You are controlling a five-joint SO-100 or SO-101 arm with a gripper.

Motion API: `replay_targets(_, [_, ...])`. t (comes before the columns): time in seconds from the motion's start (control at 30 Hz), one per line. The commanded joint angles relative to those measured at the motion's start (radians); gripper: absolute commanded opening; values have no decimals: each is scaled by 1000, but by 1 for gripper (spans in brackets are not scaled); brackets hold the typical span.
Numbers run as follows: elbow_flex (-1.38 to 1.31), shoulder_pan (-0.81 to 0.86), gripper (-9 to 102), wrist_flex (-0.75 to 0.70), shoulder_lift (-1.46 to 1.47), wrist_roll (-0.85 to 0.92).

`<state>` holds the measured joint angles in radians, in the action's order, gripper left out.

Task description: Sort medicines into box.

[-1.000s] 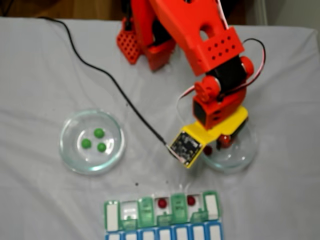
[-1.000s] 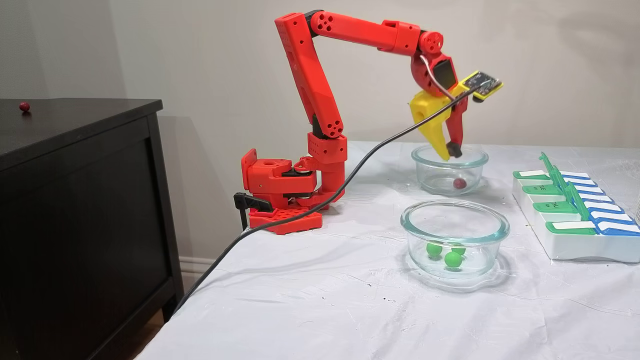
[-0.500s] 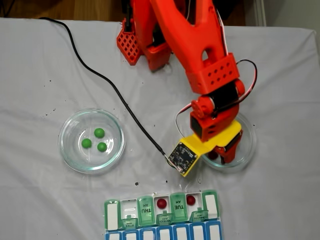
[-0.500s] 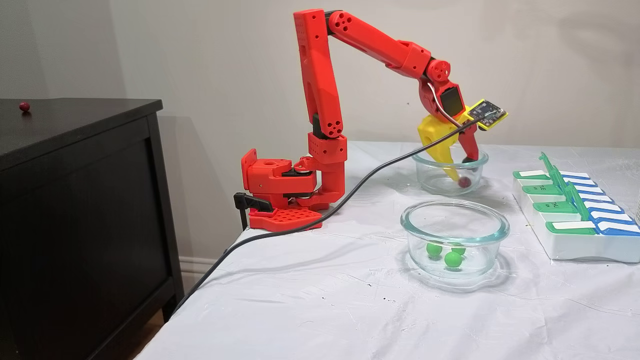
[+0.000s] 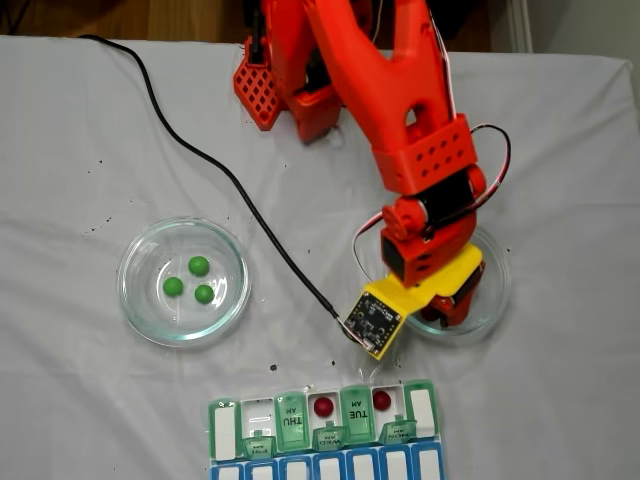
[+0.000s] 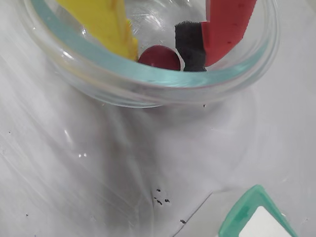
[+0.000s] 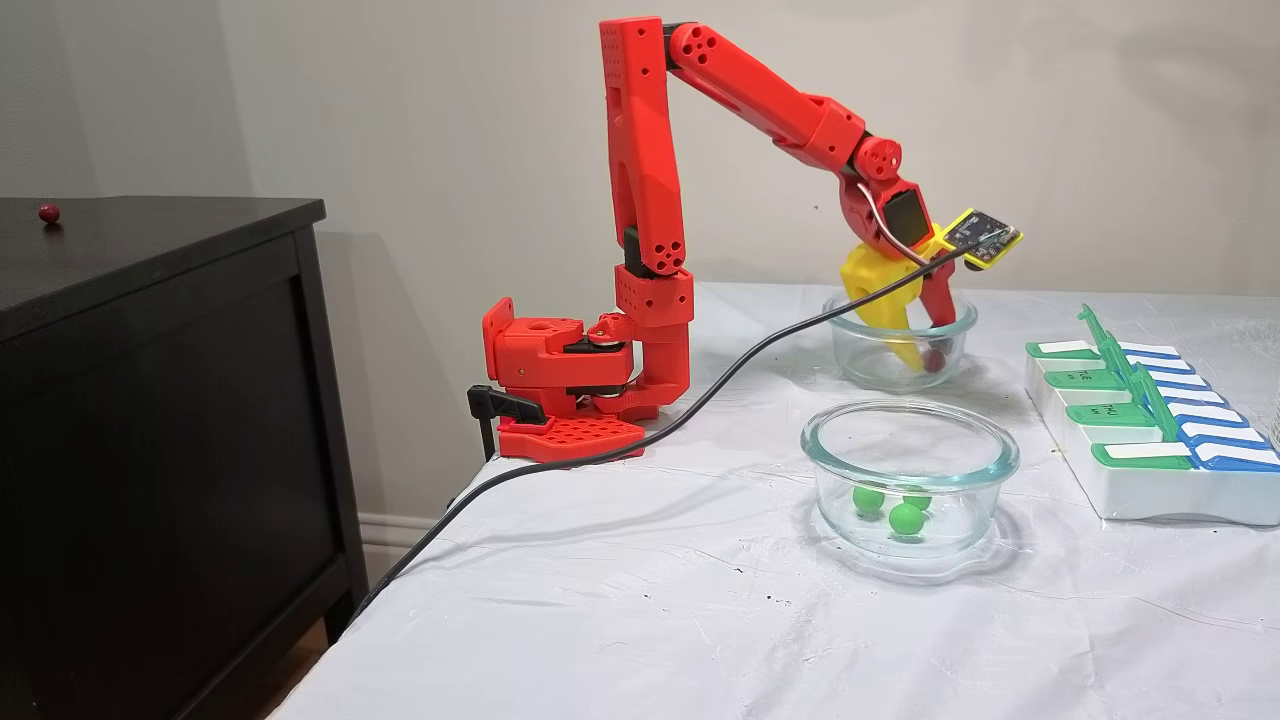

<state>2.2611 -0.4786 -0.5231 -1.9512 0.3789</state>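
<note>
From above, the arm reaches into the right dish [image 5: 497,300], end effector [image 5: 446,305] buried inside. Two red pills [image 5: 323,406] sit in open cells of the box [image 5: 225,428]; three green pills [image 5: 198,265] wait in the left dish [image 5: 135,300].

Wrist view: the end effector [image 6: 163,49] straddles the last red pill [image 6: 159,57], yellow finger [image 6: 106,24] one side, black pad [image 6: 191,47] the other, slightly apart, seemingly not yet clamped.

From the side, the end effector [image 7: 920,358] dips low in the far dish [image 7: 870,335] on the desk [image 7: 640,600], presumably for the pinch.
</note>
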Motion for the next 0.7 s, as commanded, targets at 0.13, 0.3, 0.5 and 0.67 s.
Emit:
replay_targets(0.13, [-6,32,13,69,21,40])
replay_targets(0.3, [-8,41,14,72,-8,67])
replay_targets(0.5, [-21,57,15,9,-60,101])
replay_targets(0.67, [-35,71,15,-3,-55,124])
